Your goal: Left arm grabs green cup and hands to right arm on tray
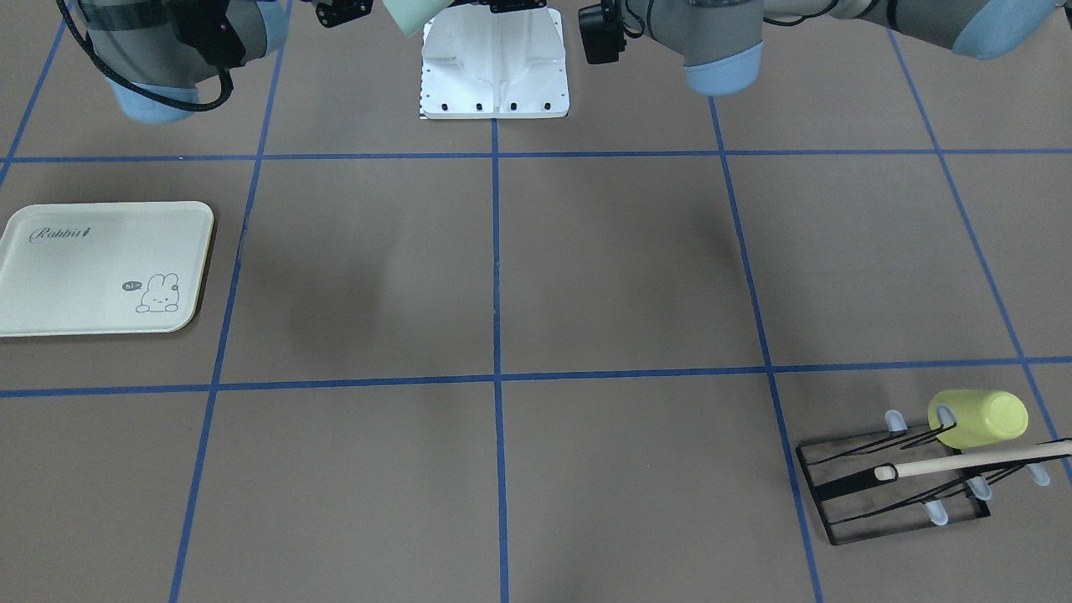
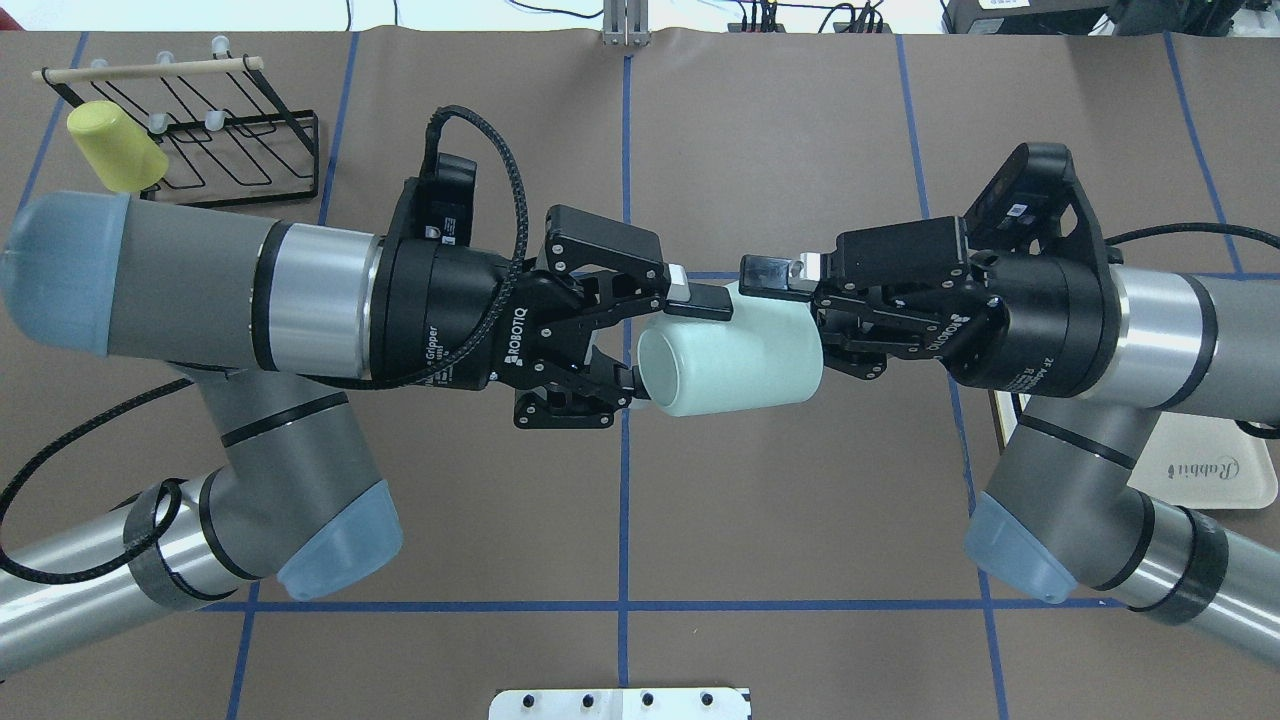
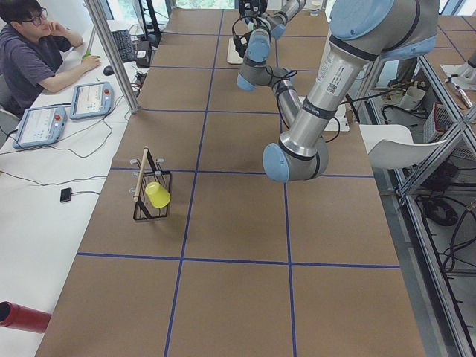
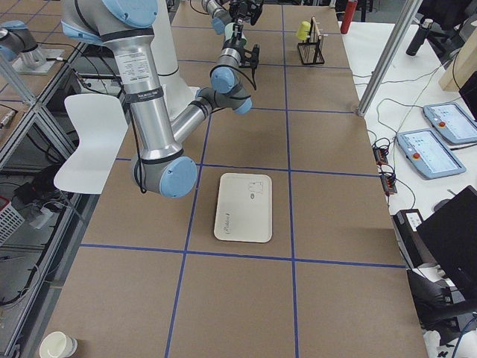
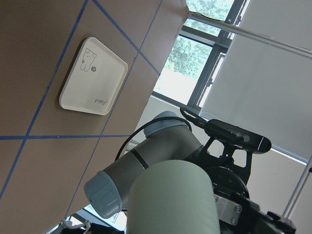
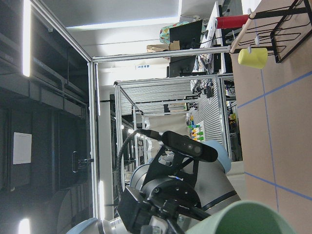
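Note:
The green cup lies on its side in mid-air above the middle of the table, between my two grippers. My left gripper is opening around its narrower base end. My right gripper is open, its fingers astride the wall at the wider mouth end, the upper finger close along the cup's wall. The cup fills the bottom of the left wrist view, and its rim shows in the right wrist view. The cream tray with the bunny drawing lies flat and bare on the robot's right side, also in the exterior right view.
A yellow-green cup hangs on a black wire rack with a wooden rod at the table's far left corner, also in the front-facing view. A white mounting plate sits at the robot's base. An operator sits beyond the table's far side.

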